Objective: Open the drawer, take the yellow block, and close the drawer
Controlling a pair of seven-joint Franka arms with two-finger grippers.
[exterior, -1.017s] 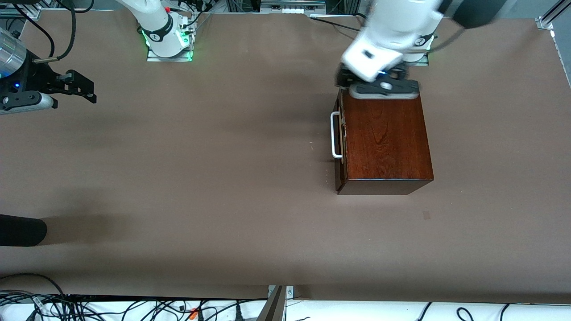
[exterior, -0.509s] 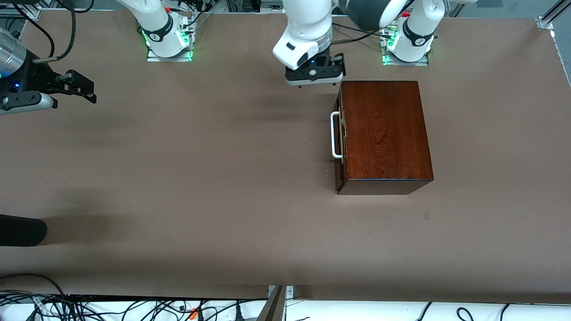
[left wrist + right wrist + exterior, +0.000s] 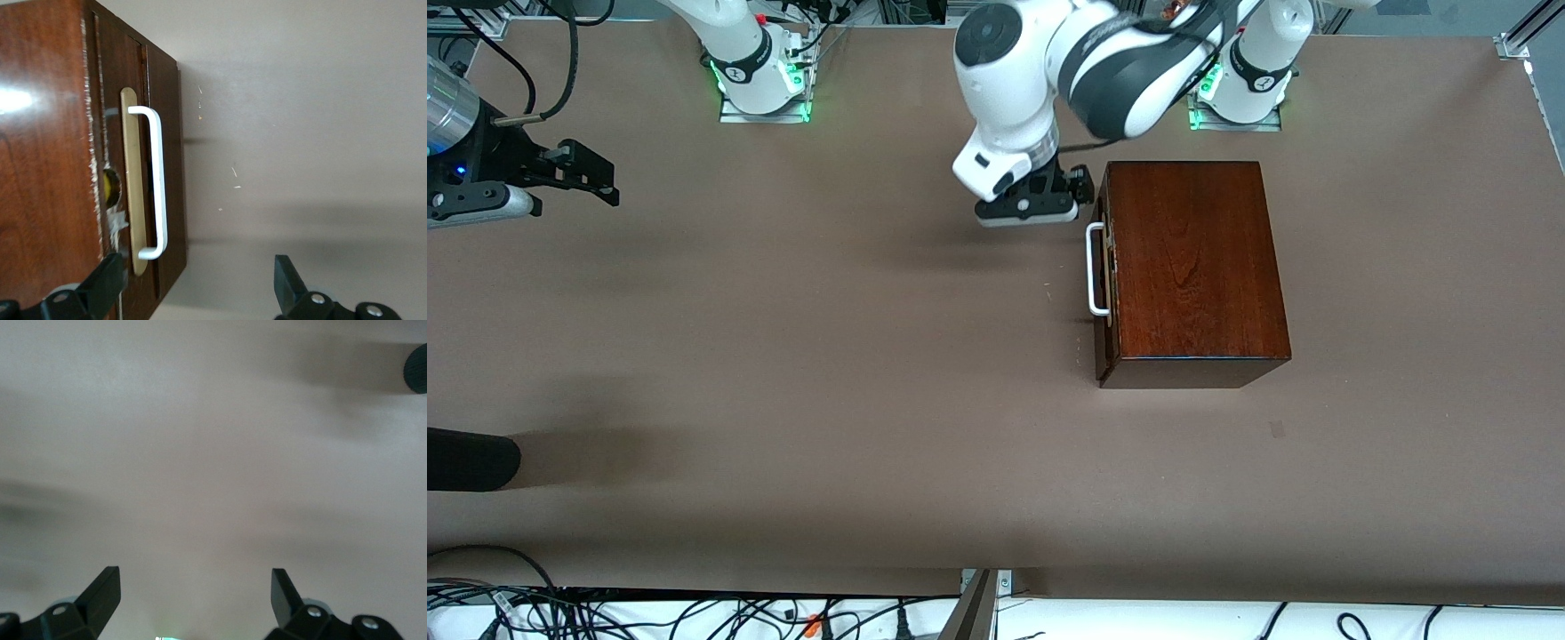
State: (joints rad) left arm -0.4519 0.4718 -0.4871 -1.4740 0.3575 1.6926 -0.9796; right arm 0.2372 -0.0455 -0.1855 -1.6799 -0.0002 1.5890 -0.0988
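Note:
The glossy mahogany box (image 3: 1196, 267) stands toward the left arm's end of the table. Its drawer (image 3: 1104, 276) is shut, with the white U-shaped handle (image 3: 1094, 269) facing the right arm's end. My left gripper (image 3: 1032, 209) is open and empty, above the table beside the box's handle-side corner nearest the robot bases. The left wrist view shows the handle (image 3: 155, 183) just ahead of my left gripper (image 3: 197, 270). A yellowish glint shows in a round hole (image 3: 112, 187) in the drawer front; the yellow block is otherwise hidden. My right gripper (image 3: 591, 178) waits open over the right arm's end.
A black rounded object (image 3: 467, 458) lies at the right arm's end, nearer the front camera; it also shows in the right wrist view (image 3: 417, 368). Cables (image 3: 694, 613) run along the table's near edge. The brown table (image 3: 827, 356) spreads between the arms.
My left gripper has swung from over the box's edge nearest the bases toward the right arm's end, then come down beside the handle end. The right arm has not moved.

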